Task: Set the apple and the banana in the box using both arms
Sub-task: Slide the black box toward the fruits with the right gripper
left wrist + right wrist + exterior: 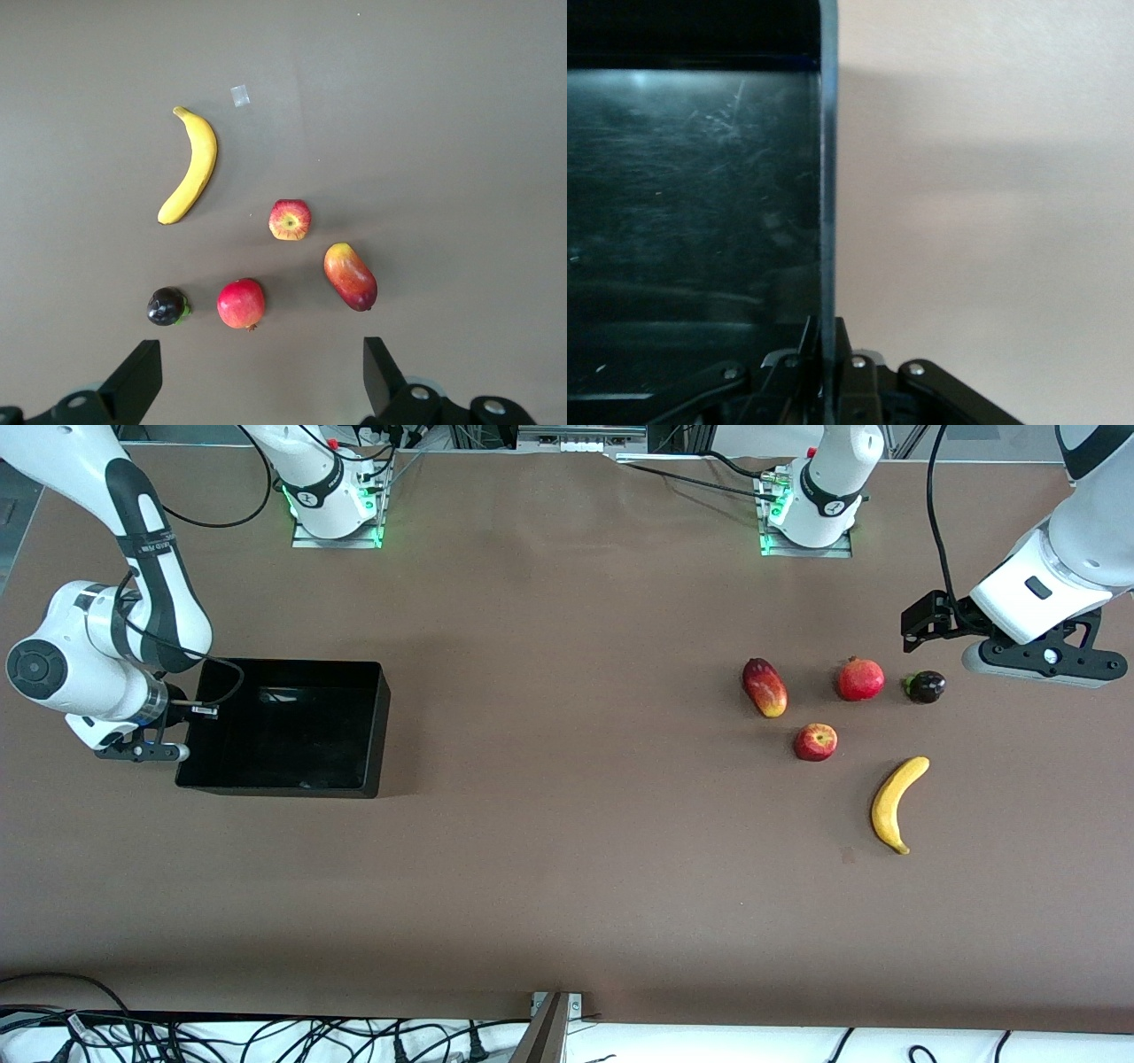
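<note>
Five fruits lie in a loose cluster on the matte brown table (pixel 549 868) toward the left arm's end. Of these, the apple (pixel 815 742) is small and round, red with a yellowish patch and a dimpled top that shows clearly in the left wrist view (pixel 290 220). Near it, and nearer the front camera, the banana (pixel 895 803) is a smooth yellow crescent with darker tips. An elongated red-and-yellow oval fruit (pixel 765 687), a round red fruit with a crown tip (pixel 860 679) and a small dark purple fruit with a green stalk end (pixel 925 686) sit in a row farther from the camera than the apple.

Over the table beside the dark fruit hangs the left gripper (pixel 261 376), its fingers spread wide with nothing between them; only their tips enter the left wrist view.

At the right arm's end stands the box (pixel 376 717), a rectangular open-topped bin of glossy black plastic with low walls; its scuffed floor reflects light and holds no fruit. The right gripper (pixel 822 350) is at the box's end wall (pixel 827 177), and its fingers appear pressed onto that thin wall, though they are cut off by the picture's edge and the arm hides them from the front.
</note>
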{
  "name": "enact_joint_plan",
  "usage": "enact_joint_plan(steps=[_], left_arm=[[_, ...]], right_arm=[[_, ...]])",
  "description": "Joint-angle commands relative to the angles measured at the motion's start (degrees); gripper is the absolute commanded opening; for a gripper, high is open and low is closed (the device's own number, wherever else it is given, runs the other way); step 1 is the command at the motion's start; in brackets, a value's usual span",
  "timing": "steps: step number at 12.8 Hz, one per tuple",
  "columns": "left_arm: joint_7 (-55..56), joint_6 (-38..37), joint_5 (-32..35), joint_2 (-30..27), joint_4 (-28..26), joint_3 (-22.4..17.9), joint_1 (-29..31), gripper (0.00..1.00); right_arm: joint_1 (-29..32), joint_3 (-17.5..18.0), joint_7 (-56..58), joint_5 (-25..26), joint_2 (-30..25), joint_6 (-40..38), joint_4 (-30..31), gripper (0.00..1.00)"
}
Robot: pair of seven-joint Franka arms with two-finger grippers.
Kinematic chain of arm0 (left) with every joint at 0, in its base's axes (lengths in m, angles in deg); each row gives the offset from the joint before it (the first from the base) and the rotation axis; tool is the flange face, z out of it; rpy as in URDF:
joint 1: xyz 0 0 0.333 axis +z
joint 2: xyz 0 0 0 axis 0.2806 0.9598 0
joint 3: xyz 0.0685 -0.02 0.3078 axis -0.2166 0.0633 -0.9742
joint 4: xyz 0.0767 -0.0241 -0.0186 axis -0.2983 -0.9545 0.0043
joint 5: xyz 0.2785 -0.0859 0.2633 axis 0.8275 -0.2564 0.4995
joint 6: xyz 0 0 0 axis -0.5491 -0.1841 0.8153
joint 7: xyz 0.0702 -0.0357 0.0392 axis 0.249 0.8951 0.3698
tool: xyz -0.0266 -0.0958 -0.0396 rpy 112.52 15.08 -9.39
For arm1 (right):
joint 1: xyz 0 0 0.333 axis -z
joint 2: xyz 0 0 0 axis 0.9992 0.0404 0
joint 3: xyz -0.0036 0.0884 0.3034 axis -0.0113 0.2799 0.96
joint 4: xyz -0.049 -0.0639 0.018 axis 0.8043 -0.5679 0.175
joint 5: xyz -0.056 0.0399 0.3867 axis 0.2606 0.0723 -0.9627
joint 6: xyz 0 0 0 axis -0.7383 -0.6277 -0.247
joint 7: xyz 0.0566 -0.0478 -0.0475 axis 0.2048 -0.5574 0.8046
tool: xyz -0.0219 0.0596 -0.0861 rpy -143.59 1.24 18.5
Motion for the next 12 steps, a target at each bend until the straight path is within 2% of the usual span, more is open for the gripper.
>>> enact_joint_plan(steps=[1,4,7,9,12], left_arm=[[0.0,-1.3,0.6,0.8,1.8,0.2,0.1,1.00],[0.0,-1.3,0.6,0.8,1.8,0.1,0.1,1.00],[-0.1,-1.3,0.6,0.8,1.8,0.1,0.1,1.00],[-0.1,-1.3,0.6,0.8,1.8,0.1,0.1,1.00],[0.0,-1.3,0.6,0.8,1.7,0.2,0.2,1.00]], right_arm=[[0.4,3.6,0.1,-3.8,-2.4,-12.1,-7.5,0.00],[0.3,7.2,-0.1,-7.3,-2.4,-16.3,-12.8,0.00],[-0.6,13.8,-10.5,-8.9,-2.1,-16.2,-15.3,0.00],[-4.5,17.6,-21.3,-9.2,-1.1,-16.2,-17.4,0.00],[-13.8,17.8,-28.9,-15.3,3.7,-15.2,-21.8,0.00]])
